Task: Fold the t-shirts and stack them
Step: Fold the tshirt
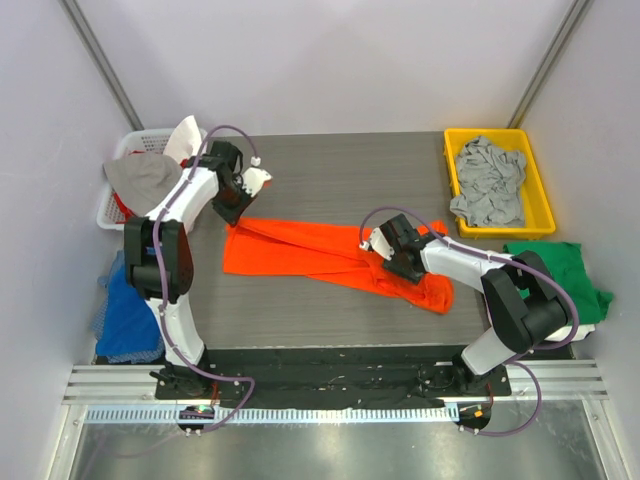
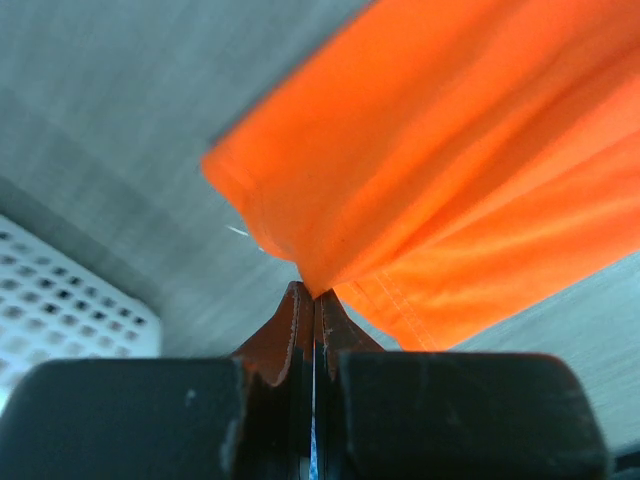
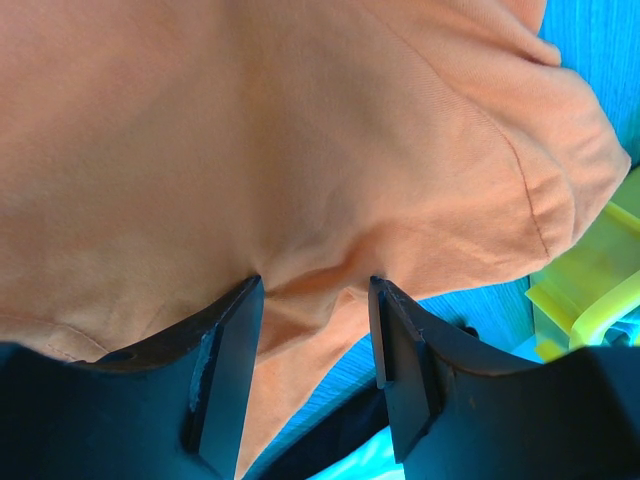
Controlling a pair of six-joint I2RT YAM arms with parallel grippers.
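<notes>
Lying across the middle of the dark table (image 1: 330, 170), the orange t-shirt (image 1: 300, 255) is stretching as a long, rumpled band from the left arm toward the right one. The left gripper (image 2: 313, 300) is pinching the shirt's far-left corner, its jaws pressed tight together on the cloth. The right gripper (image 3: 315, 290) is resting on the band's right end with its 2 fingers (image 3: 225, 370) spread apart and a fold of orange cloth bulging between them. Grey t-shirts (image 1: 490, 180) are sitting crumpled in the yellow bin (image 1: 497, 133) at the far-right corner. A green t-shirt (image 1: 565, 265) is lying at the table's right edge, beside the right arm.
</notes>
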